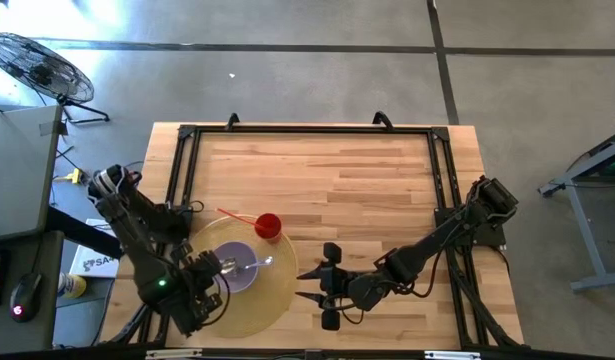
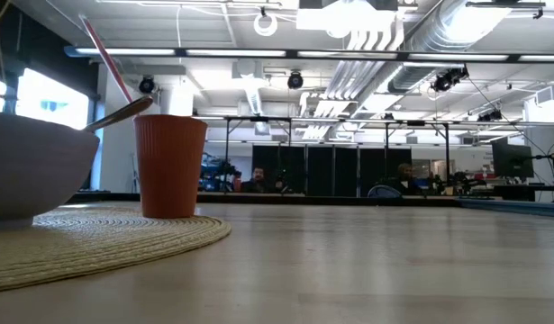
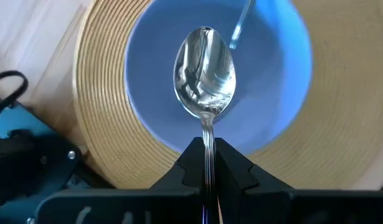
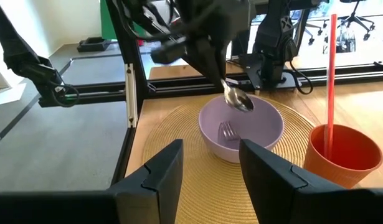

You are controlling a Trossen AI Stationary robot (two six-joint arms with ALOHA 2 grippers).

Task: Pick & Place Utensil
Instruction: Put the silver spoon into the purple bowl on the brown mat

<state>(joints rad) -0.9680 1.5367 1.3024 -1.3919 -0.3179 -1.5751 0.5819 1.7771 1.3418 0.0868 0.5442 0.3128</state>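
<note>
Spoon [image 3: 204, 81] handle hidden between left end effector [image 3: 205, 163] fingers; fork [image 4: 226, 131] handle beyond it cut off; bowl [image 2: 29, 166] cropped.

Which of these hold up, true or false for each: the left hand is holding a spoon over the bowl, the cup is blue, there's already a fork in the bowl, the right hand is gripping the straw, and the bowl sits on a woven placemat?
1. The left hand holds a spoon above the bowl. True.
2. The cup is blue. False: it is orange-red, with a red straw standing in it.
3. A fork already lies in the bowl. True.
4. The right hand grips the straw. False: it is open and empty, off to the side of the placemat, facing the bowl.
5. The bowl sits on a round woven placemat. True.
</note>
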